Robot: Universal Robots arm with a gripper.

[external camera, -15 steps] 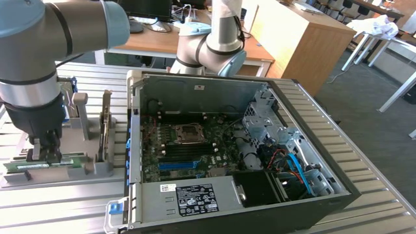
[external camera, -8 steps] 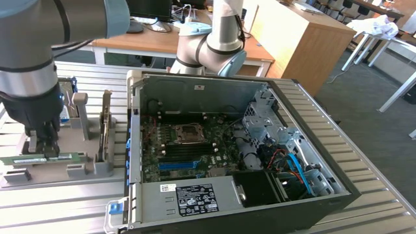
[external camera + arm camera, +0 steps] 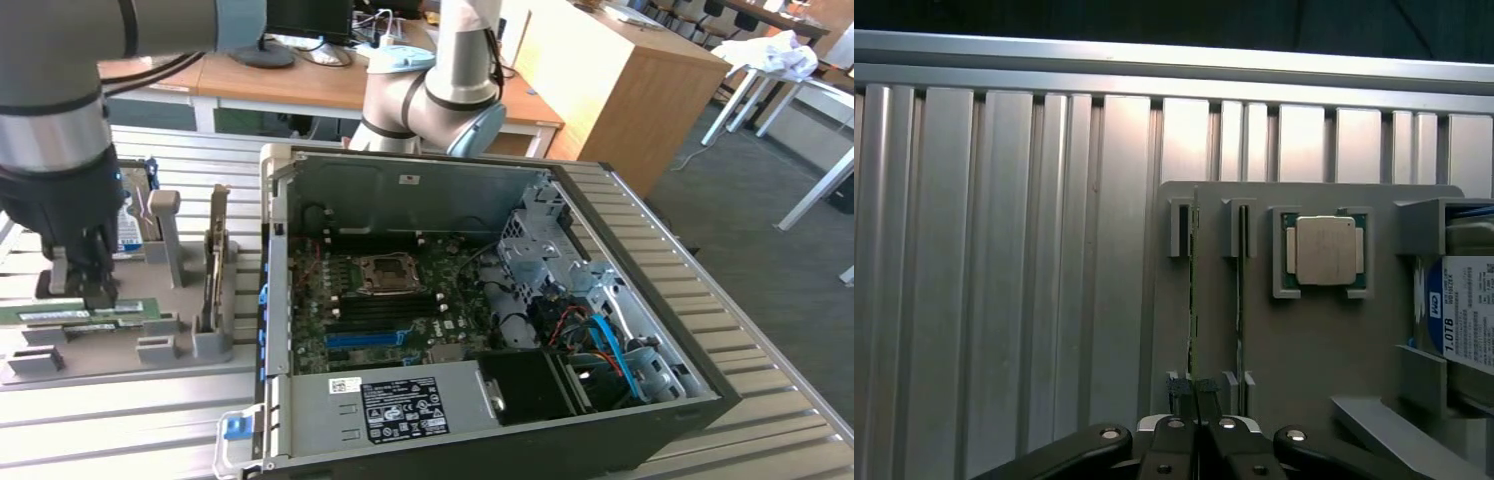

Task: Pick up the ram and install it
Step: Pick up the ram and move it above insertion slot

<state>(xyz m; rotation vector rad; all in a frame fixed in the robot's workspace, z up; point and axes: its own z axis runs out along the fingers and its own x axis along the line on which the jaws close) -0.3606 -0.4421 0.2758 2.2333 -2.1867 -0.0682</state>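
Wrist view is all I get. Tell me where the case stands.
Observer: The open case stands at the exterior view's right of the holder.
Operator: Report the memory slots.
Observer: The slots, blue and black, lie just below the socket; none seems to hold a stick.
Operator: Describe the ram from the side.
Observer: The ram hangs long edge down above the holder, white label facing the exterior camera, with the pincer shut on its top edge.
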